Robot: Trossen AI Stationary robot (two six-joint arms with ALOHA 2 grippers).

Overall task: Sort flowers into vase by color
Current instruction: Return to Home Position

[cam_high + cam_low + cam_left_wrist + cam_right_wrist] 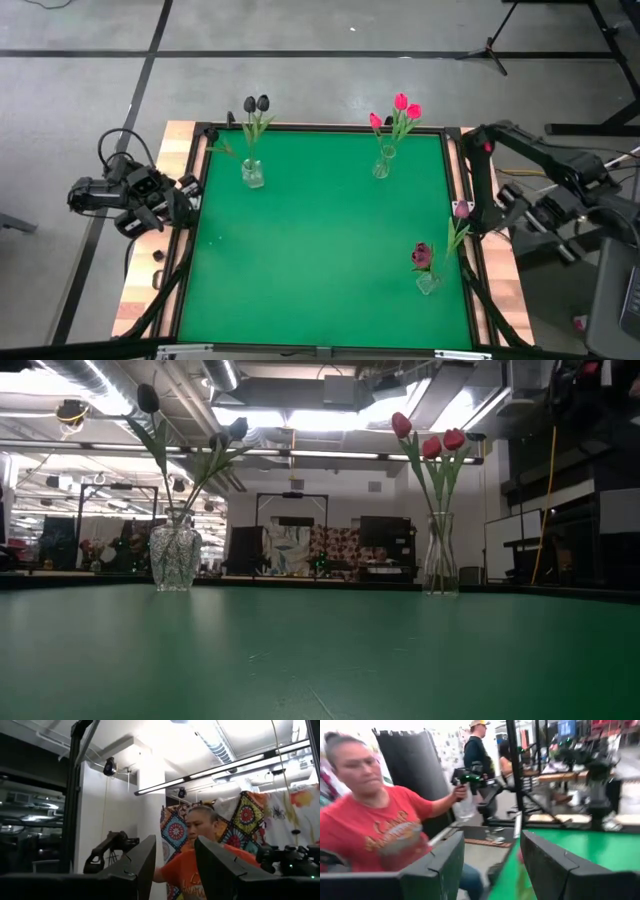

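Note:
Three glass vases stand on the green table [320, 250]. The far-left vase [252, 173] holds black tulips [256, 103] and shows in the low view too [173, 558]. The far-right vase [383, 165] holds pink-red tulips [402, 108]. The near-right vase [428, 283] holds maroon tulips [422, 256], one of them leaning toward the right edge [461, 209]. My left gripper [172, 865] hangs open off the table's left edge [185, 192], pointing up into the room. My right gripper [492, 865] is open beyond the right edge [503, 205]. Nothing is between either pair of fingers.
A raised dark frame [200, 200] runs round the green table. A person in an orange shirt [380, 830] stands out of the high view and shows in the left wrist view [200, 855]. The middle and near left of the table hold nothing.

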